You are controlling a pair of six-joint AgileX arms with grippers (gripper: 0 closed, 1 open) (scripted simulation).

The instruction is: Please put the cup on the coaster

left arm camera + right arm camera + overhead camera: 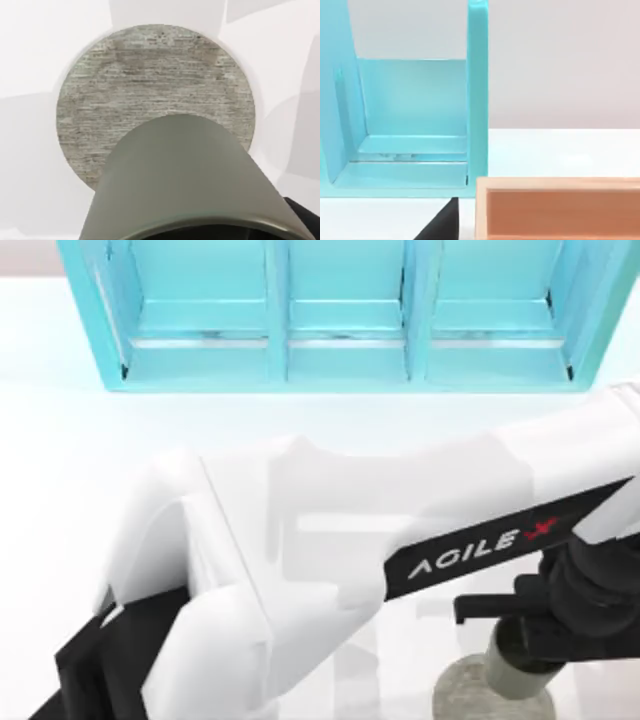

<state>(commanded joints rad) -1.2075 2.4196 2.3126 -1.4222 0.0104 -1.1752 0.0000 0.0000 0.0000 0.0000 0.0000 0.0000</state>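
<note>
cup (185,175) over coaster (150,90); right wrist sees orange box (560,207).

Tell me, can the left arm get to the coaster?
Probably yes. The left gripper holds the cup right at the coaster. The coaster's face next to the cup looks bare in the left wrist view, so nothing seems to block the way.

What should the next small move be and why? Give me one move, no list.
Probably ease the left gripper sideways, toward the coaster's centre. Its fingers are shut on the cup, and in the left wrist view the cup's base lies only partly over the coaster, off-centre and reaching past its edge. Contact cannot be confirmed, so opening now seems premature. The right arm is parked facing the teal shelf.
</note>
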